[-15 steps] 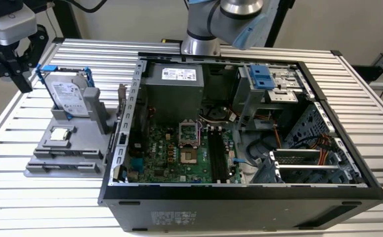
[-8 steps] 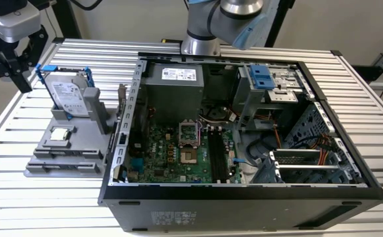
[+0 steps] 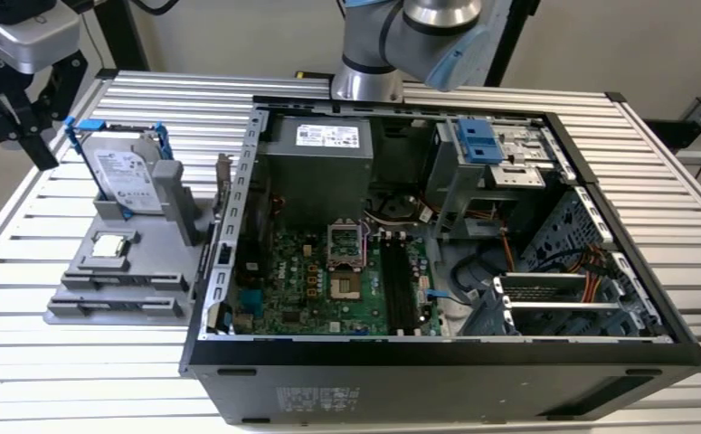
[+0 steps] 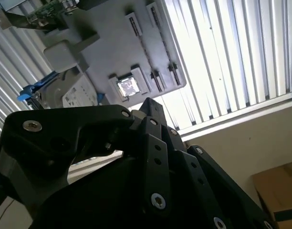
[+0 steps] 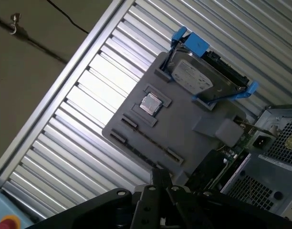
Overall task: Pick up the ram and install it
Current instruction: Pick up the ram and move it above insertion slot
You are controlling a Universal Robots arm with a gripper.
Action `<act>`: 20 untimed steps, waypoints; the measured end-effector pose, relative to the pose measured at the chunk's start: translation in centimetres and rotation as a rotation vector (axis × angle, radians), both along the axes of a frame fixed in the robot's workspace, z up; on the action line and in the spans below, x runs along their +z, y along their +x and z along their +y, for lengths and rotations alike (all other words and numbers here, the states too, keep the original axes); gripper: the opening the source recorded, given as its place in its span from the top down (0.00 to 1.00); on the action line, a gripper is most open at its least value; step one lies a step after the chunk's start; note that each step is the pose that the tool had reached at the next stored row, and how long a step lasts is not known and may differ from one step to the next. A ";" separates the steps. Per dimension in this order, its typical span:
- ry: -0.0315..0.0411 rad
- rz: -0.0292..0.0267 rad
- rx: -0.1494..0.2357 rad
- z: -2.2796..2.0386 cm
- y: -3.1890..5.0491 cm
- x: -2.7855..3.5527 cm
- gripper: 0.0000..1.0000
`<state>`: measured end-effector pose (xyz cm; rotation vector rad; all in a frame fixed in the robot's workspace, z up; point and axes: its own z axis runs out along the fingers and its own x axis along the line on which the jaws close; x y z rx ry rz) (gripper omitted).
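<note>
ram [image 3: 222,181] stands on edge at the side of the grey tray [image 3: 127,303] that faces the open computer case [image 3: 447,371]; in the exterior view we see it as a thin upright strip, just beside the case wall. on that tray a hard drive [image 3: 127,176] in a blue frame stands upright and a small square processor chip [image 3: 108,244] lies flat in front of it. the gripper [image 3: 43,154] hangs near the exterior view's left edge, above the slatted metal table [image 3: 85,380], just beside the hard drive and apart from the ram. inside the case the motherboard [image 3: 307,289] lies bare, with its long dark memory slots [image 3: 404,280] beside the processor socket. in the second wrist view the gripper [image 4: 150,106] looks pressed together, its black links meeting at one tip with nothing pinched between them. beyond it we see the tray [image 4: 108,47], the processor chip [image 4: 128,87], the hard drive [image 4: 79,95] and a green end of the ram [image 4: 43,10] at the tray's far side. in the first wrist view the gripper [image 5: 160,175] again shows its tip drawn together over the tray's edge. the ram [image 5: 241,138] sits past the tray's raised grey block, between the tray [image 5: 184,124] and the case [image 5: 275,162].
</note>
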<state>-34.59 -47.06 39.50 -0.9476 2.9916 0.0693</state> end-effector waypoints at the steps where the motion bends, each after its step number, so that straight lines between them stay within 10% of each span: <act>1: 0.0001 0.0000 0.003 0.00 0.00 0.00 1.00; 20: 0.0001 -0.0001 0.022 0.00 0.00 0.02 1.00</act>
